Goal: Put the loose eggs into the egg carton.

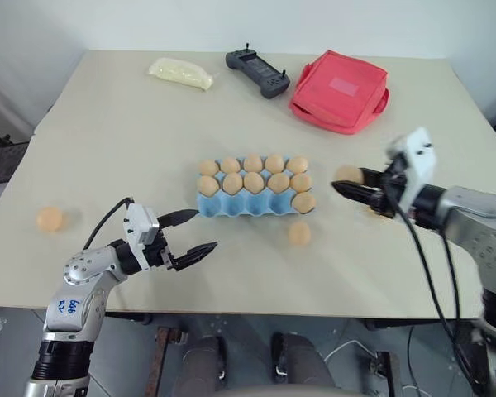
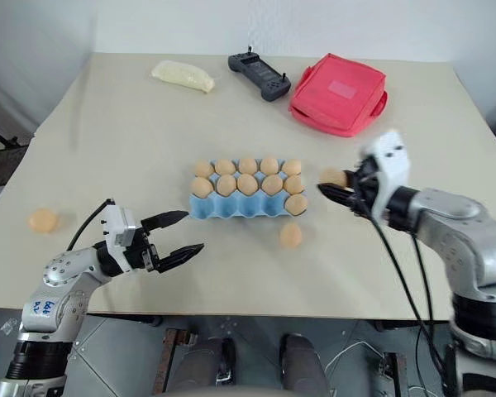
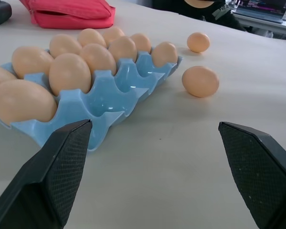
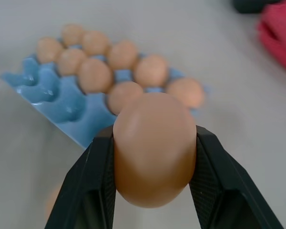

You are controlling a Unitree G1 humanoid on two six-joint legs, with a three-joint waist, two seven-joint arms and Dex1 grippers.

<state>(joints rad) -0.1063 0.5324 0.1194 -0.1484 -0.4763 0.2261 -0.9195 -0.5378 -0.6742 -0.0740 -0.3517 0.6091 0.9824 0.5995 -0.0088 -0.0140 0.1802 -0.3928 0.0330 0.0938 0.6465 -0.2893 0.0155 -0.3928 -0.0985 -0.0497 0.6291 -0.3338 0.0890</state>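
On the beige table (image 1: 231, 107), the right gripper (image 4: 152, 143) clamped an egg (image 4: 155, 148) and needed lowering squarely over an empty front cup of the carton (image 1: 231, 207), while the left gripper (image 1: 190, 233) gaped empty.

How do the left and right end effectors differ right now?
Left end effector: fingers spread wide, nothing between them. Right end effector: shut on an egg.
Left sits low, near the egg carton's near-left corner; right is raised off the table, to the carton's right.
Shared: both have black two-finger tips, and both point inward toward the carton.
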